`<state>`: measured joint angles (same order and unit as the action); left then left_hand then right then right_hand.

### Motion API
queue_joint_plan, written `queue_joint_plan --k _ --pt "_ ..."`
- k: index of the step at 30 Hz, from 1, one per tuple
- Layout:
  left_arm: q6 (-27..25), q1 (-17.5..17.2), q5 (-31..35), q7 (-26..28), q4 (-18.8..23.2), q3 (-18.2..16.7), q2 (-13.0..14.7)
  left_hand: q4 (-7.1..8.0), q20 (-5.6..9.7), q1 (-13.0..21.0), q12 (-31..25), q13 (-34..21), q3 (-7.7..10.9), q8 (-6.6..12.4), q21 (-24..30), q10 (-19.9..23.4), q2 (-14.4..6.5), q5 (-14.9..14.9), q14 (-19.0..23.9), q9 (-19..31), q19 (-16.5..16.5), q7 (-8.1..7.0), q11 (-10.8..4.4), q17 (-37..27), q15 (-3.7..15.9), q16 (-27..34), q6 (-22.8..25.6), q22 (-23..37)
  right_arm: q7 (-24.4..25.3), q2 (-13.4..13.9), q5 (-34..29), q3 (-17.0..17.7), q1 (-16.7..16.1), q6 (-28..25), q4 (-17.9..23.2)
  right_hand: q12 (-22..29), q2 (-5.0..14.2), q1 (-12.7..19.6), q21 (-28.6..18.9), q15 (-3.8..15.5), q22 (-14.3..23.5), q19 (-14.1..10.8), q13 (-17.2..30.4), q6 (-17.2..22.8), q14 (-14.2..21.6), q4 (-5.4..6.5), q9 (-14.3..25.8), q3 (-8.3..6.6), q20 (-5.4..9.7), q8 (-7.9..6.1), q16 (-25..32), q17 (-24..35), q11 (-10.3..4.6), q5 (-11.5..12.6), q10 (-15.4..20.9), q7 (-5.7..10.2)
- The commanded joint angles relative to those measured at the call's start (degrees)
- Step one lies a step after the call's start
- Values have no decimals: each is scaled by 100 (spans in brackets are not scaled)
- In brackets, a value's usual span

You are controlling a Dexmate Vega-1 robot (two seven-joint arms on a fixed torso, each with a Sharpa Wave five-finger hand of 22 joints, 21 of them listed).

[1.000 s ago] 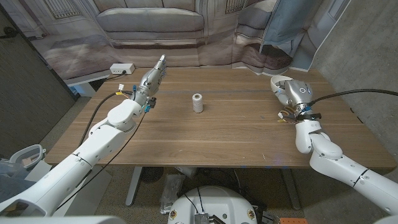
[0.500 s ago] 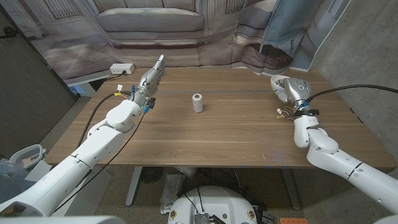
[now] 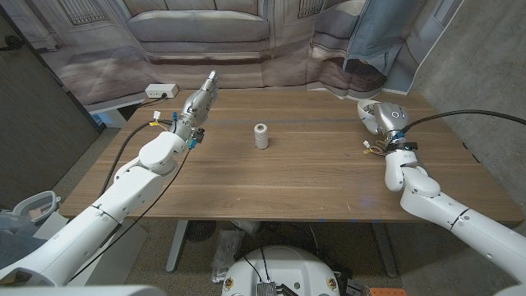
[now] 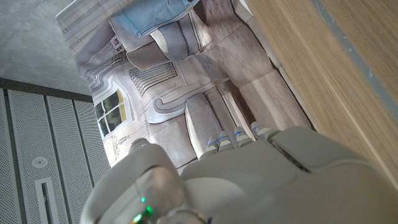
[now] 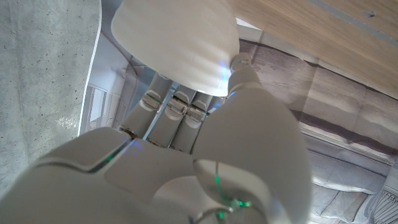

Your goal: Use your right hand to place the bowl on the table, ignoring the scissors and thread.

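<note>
My right hand point(image 3: 387, 117) grips a white bowl point(image 3: 364, 107) at the far right of the wooden table point(image 3: 312, 177); whether the bowl touches the wood I cannot tell. In the right wrist view the bowl point(image 5: 177, 43) sits against the fingers of that hand point(image 5: 186, 149). A white spool of thread point(image 3: 261, 136) stands upright mid-table, well left of the bowl. My left hand point(image 3: 200, 103) hovers at the far left of the table, fingers straight and holding nothing. The left hand point(image 4: 249, 180) also shows beside the table's edge point(image 4: 336, 74).
A white power strip point(image 3: 161, 90) lies on the table's far left corner. A printed sofa backdrop point(image 3: 205, 33) hangs behind the table. Loose wires point(image 3: 374, 148) dangle at my right wrist.
My right hand has shifted slightly toward the table's far edge with the bowl, its forearm following. The left arm and the thread have stayed put.
</note>
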<state>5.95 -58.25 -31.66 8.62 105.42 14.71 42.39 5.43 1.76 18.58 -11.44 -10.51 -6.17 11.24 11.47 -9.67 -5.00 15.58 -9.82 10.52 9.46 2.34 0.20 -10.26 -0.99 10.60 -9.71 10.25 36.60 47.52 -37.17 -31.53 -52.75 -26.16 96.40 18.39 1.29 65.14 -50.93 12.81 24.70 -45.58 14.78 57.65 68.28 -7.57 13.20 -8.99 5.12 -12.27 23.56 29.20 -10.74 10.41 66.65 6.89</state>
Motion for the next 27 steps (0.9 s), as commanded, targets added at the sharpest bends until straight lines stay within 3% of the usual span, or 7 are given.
queue_joint_plan --k 1,27 --pt "-2 -7 16 -4 40 -27 20 -10 96 43 -6 -12 -45 -3 1 -94 -34 14 -156 21 121 3 1 -21 -23 11 -23 11 94 -126 117 -113 190 -86 -266 -16 622 647 -42 71 -3 45 36 400 140 16 15 0 702 -28 26 23 -13 38 46 337" --pt "-10 -255 42 115 269 -135 90 -8 98 53 -4 -12 -67 -4 1 -102 -42 16 -159 21 123 8 3 -21 -28 10 -27 11 233 -398 484 -377 686 -73 -993 -22 638 652 -109 72 -39 82 58 416 144 26 17 6 697 -29 6 61 -12 40 60 340"
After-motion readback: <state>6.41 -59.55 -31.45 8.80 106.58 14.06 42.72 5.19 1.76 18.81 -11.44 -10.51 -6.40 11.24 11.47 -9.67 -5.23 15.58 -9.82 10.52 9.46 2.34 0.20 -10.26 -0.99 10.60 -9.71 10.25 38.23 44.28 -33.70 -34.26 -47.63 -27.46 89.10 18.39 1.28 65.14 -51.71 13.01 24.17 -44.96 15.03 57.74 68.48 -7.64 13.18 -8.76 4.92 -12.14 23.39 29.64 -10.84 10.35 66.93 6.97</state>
